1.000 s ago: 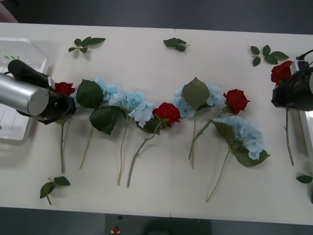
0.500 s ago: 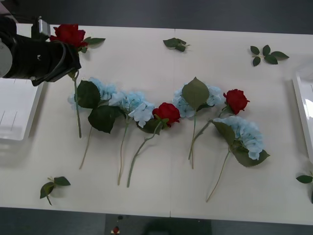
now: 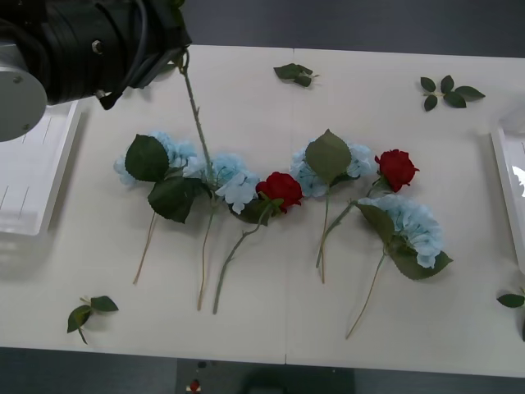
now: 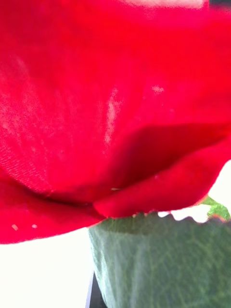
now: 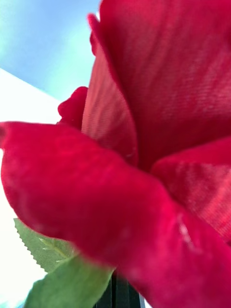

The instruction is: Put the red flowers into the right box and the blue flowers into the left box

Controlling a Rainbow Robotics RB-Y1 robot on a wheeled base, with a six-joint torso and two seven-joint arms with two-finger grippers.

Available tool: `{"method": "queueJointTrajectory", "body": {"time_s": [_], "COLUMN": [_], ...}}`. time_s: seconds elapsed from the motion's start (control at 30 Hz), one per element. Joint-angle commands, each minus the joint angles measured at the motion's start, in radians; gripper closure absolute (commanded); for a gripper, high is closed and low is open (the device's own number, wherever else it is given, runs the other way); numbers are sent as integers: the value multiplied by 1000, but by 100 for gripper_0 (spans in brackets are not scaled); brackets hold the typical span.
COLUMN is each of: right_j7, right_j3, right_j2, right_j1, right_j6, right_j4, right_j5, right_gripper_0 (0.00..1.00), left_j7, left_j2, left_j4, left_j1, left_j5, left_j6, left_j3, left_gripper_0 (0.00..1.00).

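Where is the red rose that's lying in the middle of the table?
In the front view, the small red fabric rose lies mid-table, between two fluffy pale blue flower clusters, touching the one on the robot's left.

left arm (image 3: 74,49): raised at far left | fingers: hidden | right arm: unseen

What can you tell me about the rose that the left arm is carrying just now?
The carried rose is artificial, with deep red woven-fabric petals and serrated green leaves under the head. Its thin green stem hangs slanting down from the left gripper at the table's far left, its tip over the pale blue flowers. Whether that tip touches them cannot be told.
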Motion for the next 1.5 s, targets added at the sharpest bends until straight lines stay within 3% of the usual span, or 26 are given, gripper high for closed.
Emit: {"method": "queueJointTrajectory", "body": {"time_s": [0.03,0.23,0.47,0.5,0.6,0.67,0.77,0.87,1.13,1.5], "right_j7": [83,96,108,109,114,119,133,146,257,557], "right_j3": [47,83,83,83,83,83,83,83,-18,-165], "right_j2": [-28,-7,39,44,47,45,44,36,31,30], "right_j1": [-19,-17,-17,-17,-17,-17,-16,-19,-20,-20], "right_j6": [-96,-222,-250,-253,-253,-253,-250,-213,78,358], "right_j4": [74,172,183,183,182,182,175,145,-76,-156], "right_j5": [-18,-36,-24,-19,-18,-19,-27,-35,-75,-410], "right_gripper_0": [100,100,97,91,44,22,10,8,4,0], "left_j7": [115,261,387,408,429,429,428,428,440,469], "left_j2": [-52,-181,-304,-325,-365,-381,-401,-408,-439,-490], "left_j4": [-31,-29,-22,-19,-3,0,3,3,4,12], "left_j1": [-77,-149,-215,-227,-258,-267,-275,-278,-280,-280], "left_j5": [-85,-239,-386,-409,-426,-426,-429,-437,-450,-498], "left_j6": [-67,-77,-77,-77,-77,-77,-77,-78,-109,-138], "left_j3": [-74,-157,-244,-256,-278,-285,-308,-325,-356,-356], "left_gripper_0": [100,100,100,100,100,100,100,100,100,100]}}
